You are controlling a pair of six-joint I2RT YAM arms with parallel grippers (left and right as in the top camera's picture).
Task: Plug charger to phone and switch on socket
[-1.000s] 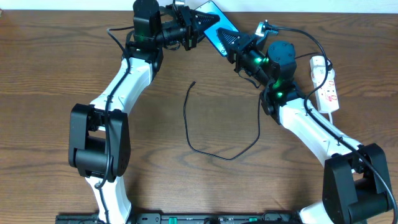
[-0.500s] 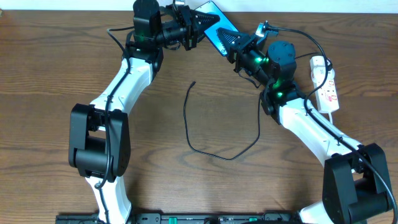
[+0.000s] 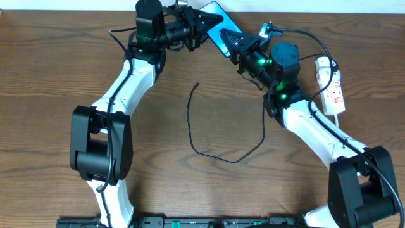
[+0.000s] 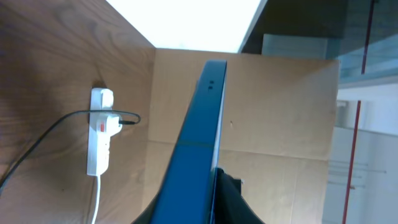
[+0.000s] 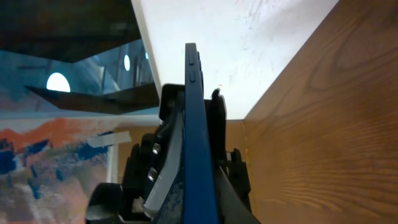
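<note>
1. The charger point(image 3: 189, 120) lies loose in a long curve on the bare middle of the surface point(image 3: 50, 95). Its plug tip point(image 3: 197, 84) points toward the far edge, well apart from both arms, and nothing holds it.
2. The left gripper point(image 3: 212, 20) reaches in from the left and meets the phone's far end. In the left wrist view the phone runs edge-on into the jaws, but I cannot tell whether they are clenched on it or loosened.
3. The phone point(image 3: 217, 9) is held well above the surface, between the two grippers and flat, its back facing up.
4. The right gripper point(image 3: 229, 39) comes in from the right, its jaws clenched on the phone's lower end.
5. The socket point(image 3: 332, 85) lies far right, beside the right arm, with a black lead running into it. Its switch is too small to read.
6. In hand, as I judge it: positioning the phone, with plugging not yet begun. Next, one arm should steady the phone with its port exposed. The other must fetch the plug tip and line it up squarely.
</note>
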